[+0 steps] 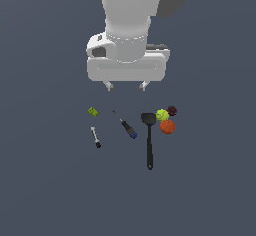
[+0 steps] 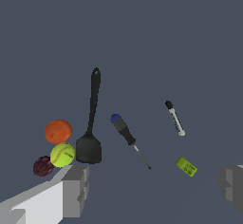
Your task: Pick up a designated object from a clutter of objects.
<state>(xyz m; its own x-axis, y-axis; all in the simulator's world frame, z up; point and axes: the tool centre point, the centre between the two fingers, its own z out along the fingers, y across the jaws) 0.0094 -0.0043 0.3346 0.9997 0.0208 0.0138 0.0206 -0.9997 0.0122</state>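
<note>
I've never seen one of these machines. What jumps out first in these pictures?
The big white arm fills the top of the exterior view, its open gripper hanging above a scatter of small things. Longest among them is the black spatula, with three balls bunched by its blade: yellow-green ball, orange ball and dark red ball.

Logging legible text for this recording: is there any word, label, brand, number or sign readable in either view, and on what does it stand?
None can be read.
Small green rectangular block: dark marks on its top face, too small and blurred to read.
Long all-black spatula, black-and-blue-handled screwdriver, orange ball, dark red ball: no visible markings.
Small white marker with a black cap, yellow-green ball: dark marks, too small to read.
White robot arm: no lettering visible.
</note>
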